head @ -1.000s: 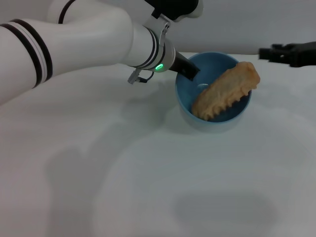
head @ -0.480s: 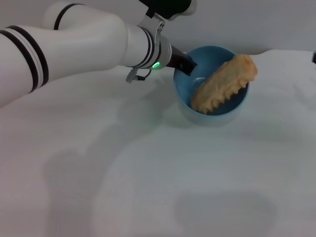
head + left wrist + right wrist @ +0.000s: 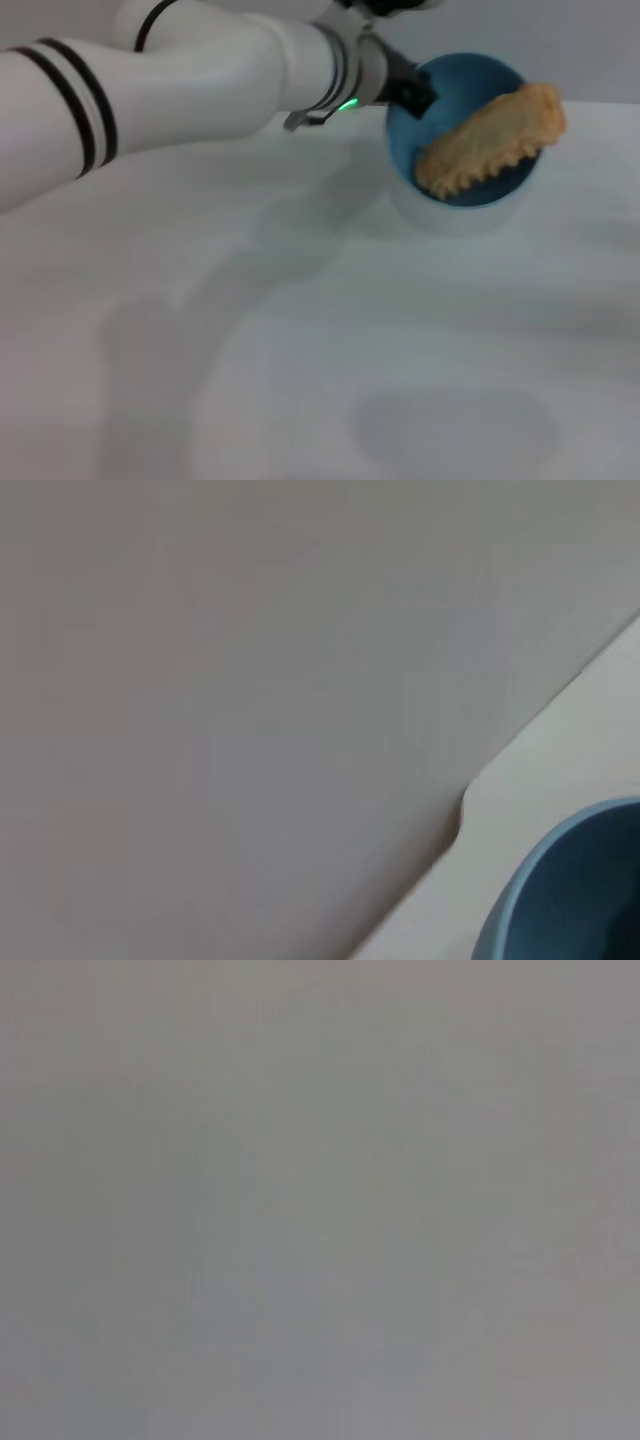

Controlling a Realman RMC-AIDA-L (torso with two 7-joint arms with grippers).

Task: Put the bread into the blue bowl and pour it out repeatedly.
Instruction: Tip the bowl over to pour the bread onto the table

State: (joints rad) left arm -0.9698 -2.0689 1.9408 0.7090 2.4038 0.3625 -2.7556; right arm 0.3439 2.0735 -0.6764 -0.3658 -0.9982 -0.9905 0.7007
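Observation:
The blue bowl (image 3: pixel 462 82) is at the far right in the head view, tipped so its opening faces me. The bread (image 3: pixel 490 138) lies slantwise inside it with the tan scalloped underside showing, and one end pokes out over the bowl's right rim. My left gripper (image 3: pixel 412 92) is shut on the bowl's left rim, the white left arm reaching in from the left. In the left wrist view only a piece of the blue bowl (image 3: pixel 575 890) shows, with no fingers. My right gripper is out of view, and the right wrist view shows only plain grey.
The white table (image 3: pixel 400 330) spreads out in front of the bowl and bears the arm's shadows. The table's far edge (image 3: pixel 465 805) meets a grey wall just behind the bowl.
The left arm has carried the bowl and bread to the right and a little farther back. The right gripper, seen at the far right a second ago, has left the view.

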